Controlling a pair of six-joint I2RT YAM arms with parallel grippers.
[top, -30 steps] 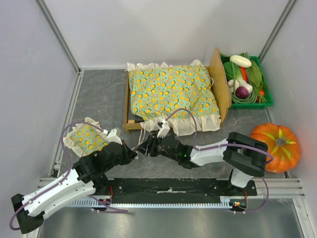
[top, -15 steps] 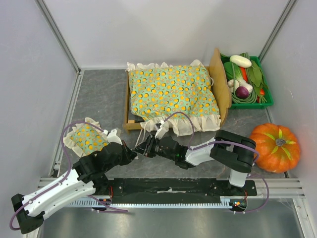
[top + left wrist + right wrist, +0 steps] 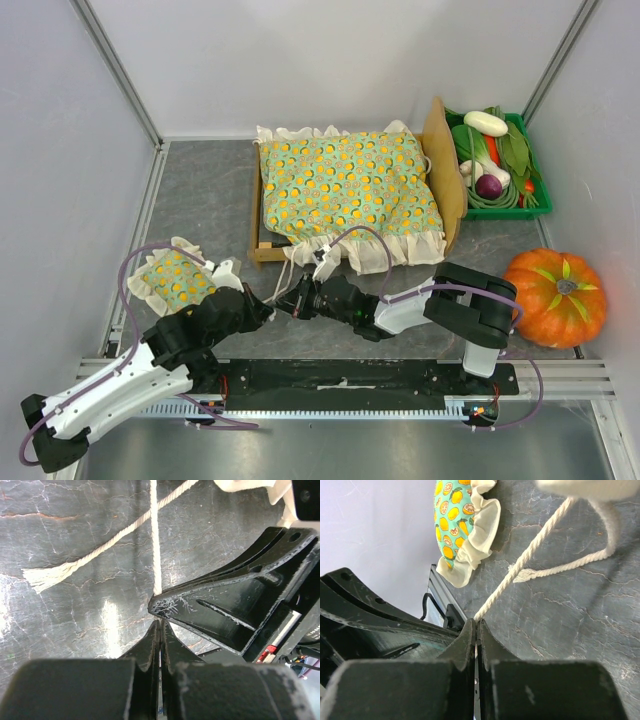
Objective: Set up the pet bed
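Observation:
The pet bed [image 3: 256, 205] is a light-wood frame with its arched headboard [image 3: 444, 160] at the right. A green orange-dotted frilled cushion [image 3: 345, 190] covers it. Two white cords hang from the cushion's near-left corner onto the table. My left gripper [image 3: 262, 303] and right gripper [image 3: 283, 300] meet tip to tip just in front of that corner. In the left wrist view one cord [image 3: 153, 540] runs straight into my shut left gripper [image 3: 160, 624]. The right gripper [image 3: 477, 622] is shut on the same cord [image 3: 530, 555]. The other cord [image 3: 100, 550] lies loose with a frayed end.
A small matching pillow [image 3: 172, 280] lies at the near left beside the left arm. A green crate of vegetables [image 3: 505, 165] stands behind the headboard, and an orange pumpkin [image 3: 558, 296] sits at the near right. Walls close in on the left, back and right.
The right gripper, open a second ago, has slid a little left toward the left gripper and shut on the cord. The left gripper stayed shut and hardly moved.

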